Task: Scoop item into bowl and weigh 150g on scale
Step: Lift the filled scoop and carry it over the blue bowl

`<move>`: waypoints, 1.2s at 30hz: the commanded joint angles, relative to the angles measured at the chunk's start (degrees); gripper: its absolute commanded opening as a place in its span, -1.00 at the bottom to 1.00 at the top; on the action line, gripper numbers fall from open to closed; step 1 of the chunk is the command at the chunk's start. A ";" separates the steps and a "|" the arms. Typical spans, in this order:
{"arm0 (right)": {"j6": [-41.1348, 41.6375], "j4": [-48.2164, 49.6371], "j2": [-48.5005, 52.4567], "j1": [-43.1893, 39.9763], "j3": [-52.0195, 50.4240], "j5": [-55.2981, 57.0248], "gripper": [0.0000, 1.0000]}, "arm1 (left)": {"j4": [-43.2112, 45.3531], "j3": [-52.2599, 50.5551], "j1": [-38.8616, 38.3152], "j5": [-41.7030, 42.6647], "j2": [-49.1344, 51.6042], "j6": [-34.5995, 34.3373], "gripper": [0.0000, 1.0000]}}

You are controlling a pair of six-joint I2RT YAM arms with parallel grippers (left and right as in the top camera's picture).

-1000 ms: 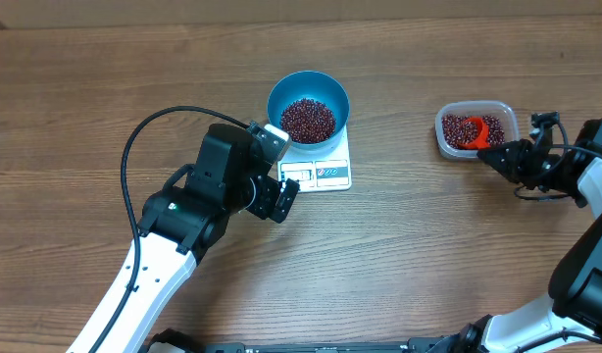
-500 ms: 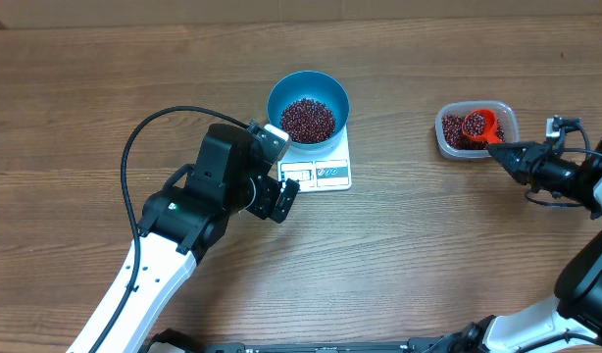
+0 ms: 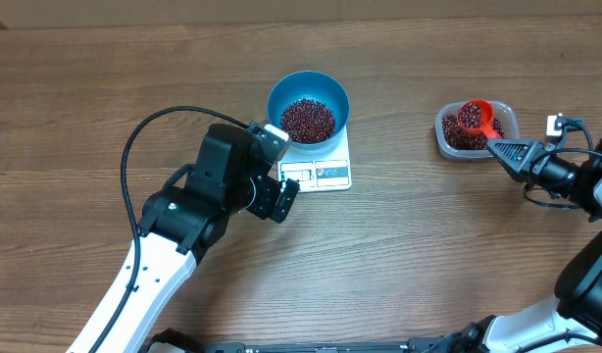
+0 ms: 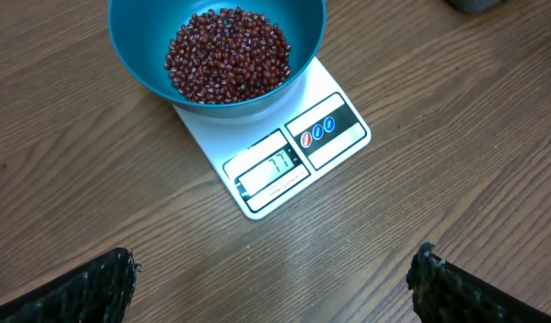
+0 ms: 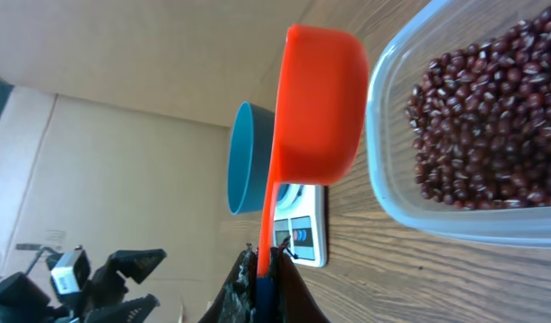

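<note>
The blue bowl (image 3: 330, 88) holds a heap of dark red beans (image 3: 308, 119) and stands on the white scale (image 3: 328, 174). In the left wrist view the bowl (image 4: 136, 45) and the scale (image 4: 334, 135) lie ahead, and the display reads 77. My left gripper (image 4: 271, 274) is open over bare wood just in front of the scale, with nothing between its fingers. My right gripper (image 3: 507, 152) is shut on the handle of an orange scoop (image 3: 487, 129). The scoop carries beans (image 3: 471, 116) above a clear container (image 3: 509, 118). From the right wrist the scoop (image 5: 316, 108) shows level, with its contents hidden.
The clear container (image 5: 437, 220) at the right still holds many beans (image 5: 491, 117). A black cable (image 3: 144, 132) loops from the left arm across the table. Bare wood lies between the scale and the container.
My right gripper has lifted the scoop out of the container's beans and drawn it toward the far side, now loaded. The left arm has not moved.
</note>
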 commanded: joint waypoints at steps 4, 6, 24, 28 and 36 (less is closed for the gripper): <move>-4.50 -1.90 0.70 1.57 -0.04 -7.19 -0.93 | 0.17 -0.02 0.09 0.39 0.31 -0.57 0.99; -4.50 -1.88 0.68 3.02 -0.04 -7.13 -0.93 | 0.17 -0.02 0.09 0.39 0.31 -0.57 0.99; -1.29 4.04 0.70 26.16 -0.02 -7.15 -0.93 | 0.17 -0.02 0.09 0.39 0.31 -0.57 0.99; 6.88 12.13 0.68 29.64 -0.02 -7.10 -0.92 | 0.17 -0.02 0.09 0.39 0.31 -0.57 0.99; 20.33 25.07 0.70 33.27 -0.02 -1.97 -0.93 | 0.17 -0.02 0.09 0.39 0.31 -0.57 0.99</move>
